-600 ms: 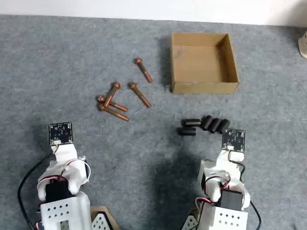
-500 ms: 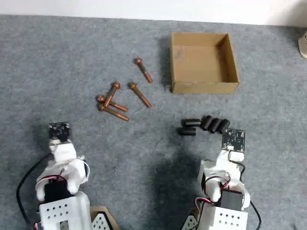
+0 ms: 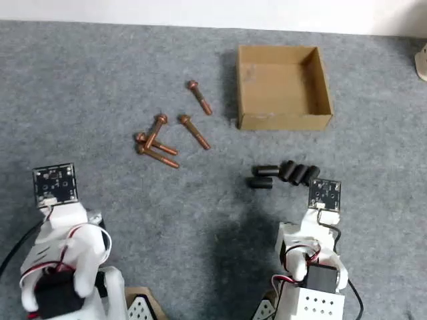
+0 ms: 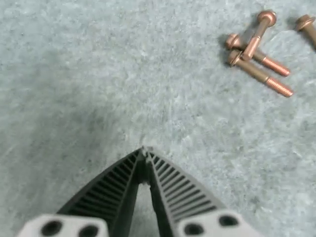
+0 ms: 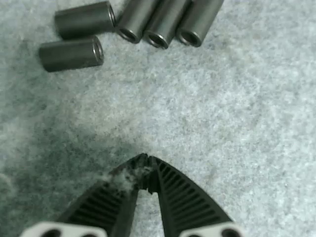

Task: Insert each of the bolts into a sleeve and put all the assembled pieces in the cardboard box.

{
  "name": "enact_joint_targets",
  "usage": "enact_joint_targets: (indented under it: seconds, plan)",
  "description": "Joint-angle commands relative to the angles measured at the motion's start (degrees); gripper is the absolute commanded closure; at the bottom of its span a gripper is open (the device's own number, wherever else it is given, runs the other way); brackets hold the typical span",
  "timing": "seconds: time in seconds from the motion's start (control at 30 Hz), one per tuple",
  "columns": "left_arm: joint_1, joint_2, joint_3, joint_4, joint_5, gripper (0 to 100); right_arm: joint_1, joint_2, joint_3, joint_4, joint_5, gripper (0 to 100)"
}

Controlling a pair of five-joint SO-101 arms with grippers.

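Several copper bolts [image 3: 160,141] lie scattered on the grey carpet left of centre; three of them [image 4: 256,54] lie crossed in the left wrist view. Several dark sleeves [image 3: 283,175] lie in a cluster just ahead of the right arm, and in the right wrist view the sleeves [image 5: 148,22] are spread beyond the fingertips. The cardboard box [image 3: 283,87] stands at the back, with nothing inside. My left gripper [image 4: 145,154] is shut over bare carpet, well short of the bolts. My right gripper [image 5: 147,163] is shut too, apart from the sleeves.
Grey carpet [image 3: 100,80] covers the whole work surface. A pale object [image 3: 421,61] sits at the far right edge. Both arm bases stand at the near edge, with open carpet between them and the parts.
The left arm has swung leftward and nearer to the camera, its wrist board now lower left in the high view. The right arm, bolts, sleeves and box have not moved.
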Motion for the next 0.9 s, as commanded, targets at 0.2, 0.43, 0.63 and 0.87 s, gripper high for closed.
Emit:
enact_joint_targets:
  seconds: [0.2, 0.43, 0.63, 0.87]
  plan:
    - [-0.57, 17.71, -14.46, 5.54, -0.44, 99, -0.13, -0.48, 9.01, 0.04, 0.09, 99.4]
    - [0.13, 49.19, -30.29, 5.45, -0.44, 99, -0.13, -0.48, 9.01, 0.04, 0.09, 99.4]
    - [10.86, 72.22, -41.54, 6.07, -0.35, 99, -0.13, -0.48, 9.01, 0.04, 0.09, 99.4]
    - [19.38, 92.53, -55.69, 5.54, -0.35, 99, -0.13, -0.48, 9.01, 0.04, 0.09, 99.4]
